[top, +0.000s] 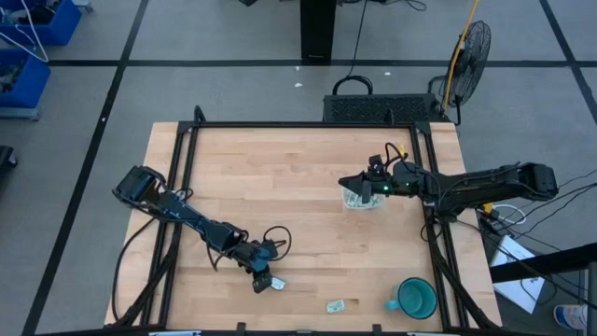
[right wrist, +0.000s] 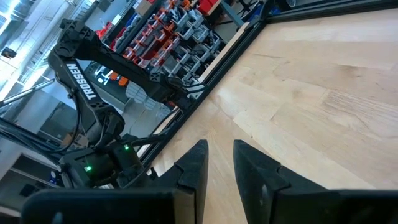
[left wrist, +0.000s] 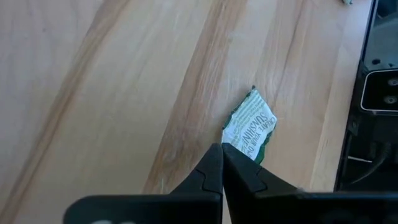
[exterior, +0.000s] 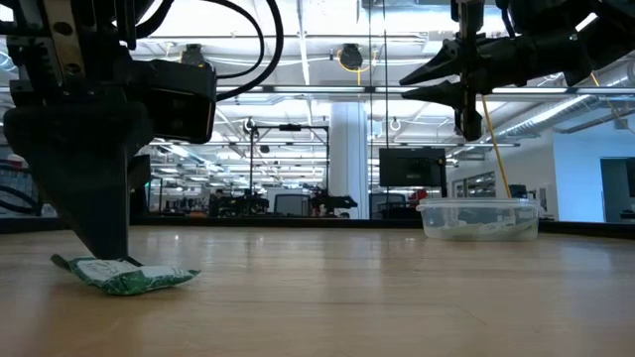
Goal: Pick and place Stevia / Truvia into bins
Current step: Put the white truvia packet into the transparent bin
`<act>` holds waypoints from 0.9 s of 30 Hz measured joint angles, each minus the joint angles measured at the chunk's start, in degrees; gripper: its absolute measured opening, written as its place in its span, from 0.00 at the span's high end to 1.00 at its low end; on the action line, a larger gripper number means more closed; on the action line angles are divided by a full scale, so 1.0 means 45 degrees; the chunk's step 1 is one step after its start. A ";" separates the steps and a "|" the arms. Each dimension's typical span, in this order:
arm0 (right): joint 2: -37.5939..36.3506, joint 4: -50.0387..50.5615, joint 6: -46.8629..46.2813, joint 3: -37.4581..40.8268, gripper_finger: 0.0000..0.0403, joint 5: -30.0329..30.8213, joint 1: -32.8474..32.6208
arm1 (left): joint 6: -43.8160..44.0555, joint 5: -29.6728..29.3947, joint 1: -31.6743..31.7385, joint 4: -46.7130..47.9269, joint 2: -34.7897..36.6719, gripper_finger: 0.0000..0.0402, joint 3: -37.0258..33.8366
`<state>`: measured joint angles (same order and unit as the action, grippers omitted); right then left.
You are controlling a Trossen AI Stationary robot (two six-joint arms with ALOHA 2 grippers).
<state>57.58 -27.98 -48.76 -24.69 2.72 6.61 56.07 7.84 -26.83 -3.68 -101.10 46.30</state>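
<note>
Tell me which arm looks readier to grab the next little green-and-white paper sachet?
The left. Its gripper sits low with fingers together right at a green-and-white paper sachet. The right gripper hangs open above the clear plastic tub, far from it.

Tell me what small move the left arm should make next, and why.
Probably lift straight up. The left end effector looks shut on the edge of a sachet lying on the table; it must clear the wood before travelling to the clear bin, where the right end effector hovers.

tub (top: 362, 197) right of centre, mug (top: 415, 298) near front-right corner, sachet (top: 336, 305) left of mug
</note>
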 joint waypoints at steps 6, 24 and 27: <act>0.0000 -0.0006 0.0001 0.0000 0.83 -0.0256 -0.0004 | -0.0038 -0.0035 0.0005 -0.0071 0.0000 0.99 0.0000; 0.3982 -0.1909 -0.0527 0.0000 0.57 -0.1321 -0.2539 | -0.2461 -0.0197 0.2367 -0.1307 0.0633 1.00 0.0015; 0.5534 -0.3462 -0.0735 -0.0005 0.55 -0.1321 -0.2676 | -0.3156 -0.0183 0.3050 -0.1496 0.0890 1.00 0.0072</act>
<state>82.48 -43.56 -52.07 -24.71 -3.22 -5.43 41.87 7.01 -13.10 -10.41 -97.09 46.63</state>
